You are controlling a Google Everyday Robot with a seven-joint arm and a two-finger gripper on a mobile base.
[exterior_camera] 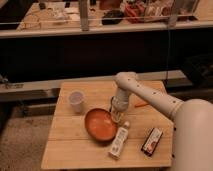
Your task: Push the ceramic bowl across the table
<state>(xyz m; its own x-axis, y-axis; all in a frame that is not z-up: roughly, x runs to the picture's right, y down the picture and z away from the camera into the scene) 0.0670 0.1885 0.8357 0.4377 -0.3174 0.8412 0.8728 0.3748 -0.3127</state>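
Ceramic bowl [100, 125]: sat upright on the table [70, 150], near the middle of the top and toward its front half; glossy orange-brown, looked empty inside.
Gripper [118, 116]: hung low at the bowl's back right rim, touching it or just beside it; impossible to settle which.
Gripper state: could not tell whether wide, narrow or clamped on anything.
Arm [145, 95]: reached in from the right, bent at a pale elbow above the back of the table, then dropped straight down toward the bowl.
Progress: judged early; placed for a push at the rim, yet with the bowl near mid-table and bare planks to its left and front left.
Left to do: judged nearly the whole slide, meaning pressing on the rim and carrying the bowl over toward an edge, most likely leftward or front-left, away from the gripper.
Cup [76, 101]: stood upright at the bowl's back left, near but apart; seemed close to a straight leftward path.
White bottle [119, 141]: lay on its side just beside the bowl's front right edge, perhaps touching.
Dark packet [152, 141]: lay flat farther right, near the front right corner, apart from the bottle.
Orange object [140, 104]: thin, lay on the right of the top beyond the arm; kind not made out.
Writing: none readable; only dark marks on the bottle's label and red-orange patches on the packet, neither legible as brand or word.
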